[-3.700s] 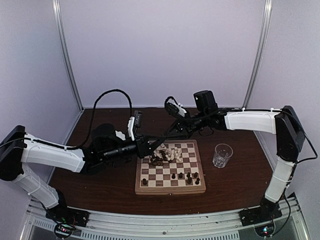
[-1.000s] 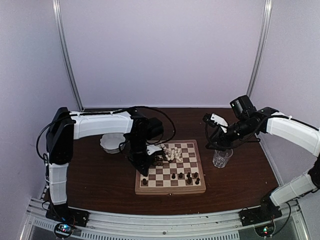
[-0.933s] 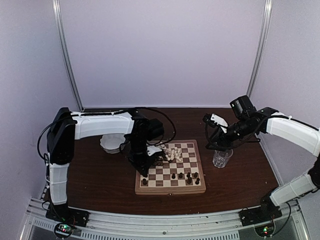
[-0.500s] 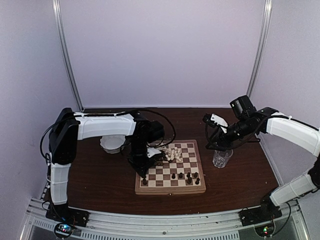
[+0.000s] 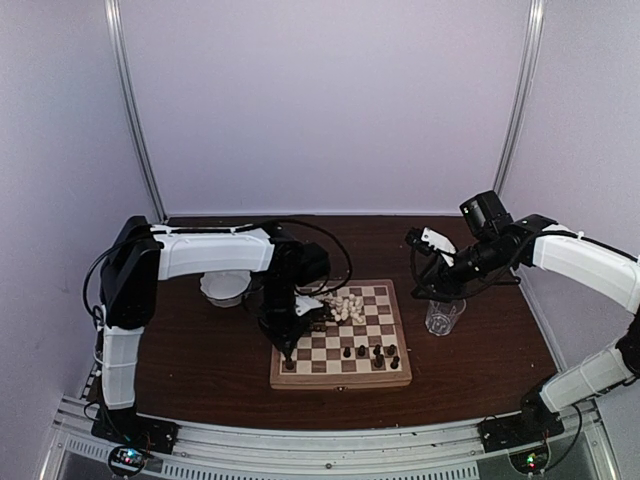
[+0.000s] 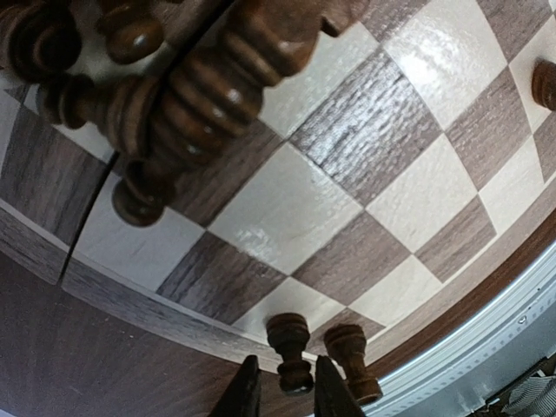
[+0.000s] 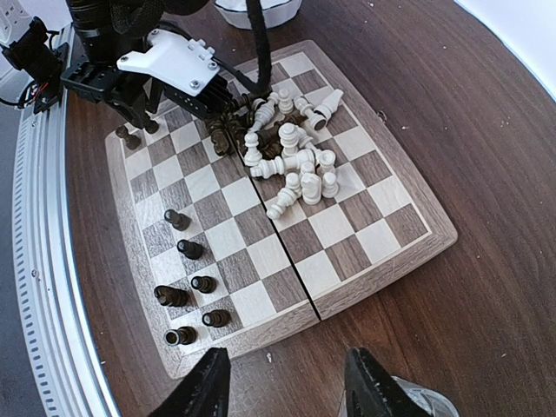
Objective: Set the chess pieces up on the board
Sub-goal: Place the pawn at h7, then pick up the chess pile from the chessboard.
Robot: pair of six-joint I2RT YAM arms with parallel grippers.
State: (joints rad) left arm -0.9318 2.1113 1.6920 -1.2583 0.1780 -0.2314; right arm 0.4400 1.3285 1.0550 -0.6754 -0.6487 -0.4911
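- Dark wood table (image 5: 200,370) carries the board (image 5: 340,378) at its middle, with a few dark pieces (image 5: 361,351) standing along the near ranks.
- At the near-left corner your left fingers (image 6: 246,398) straddle a dark pawn (image 6: 291,347) beside a second pawn (image 6: 346,347), probably to seat it upright. The gap is narrow, and you cannot tell whether they clench it or stand free.
- Farther back, most chess pieces (image 7: 287,156) lie heaped on the far-left squares, unsorted.
- Your right fingers (image 7: 204,387) hang spread wide and empty above the drinking glass (image 5: 443,315), seemingly parked out of the left arm's way.

glass (image 7: 426,405) cut by frame edge; near chess pieces (image 6: 208,87) blurred
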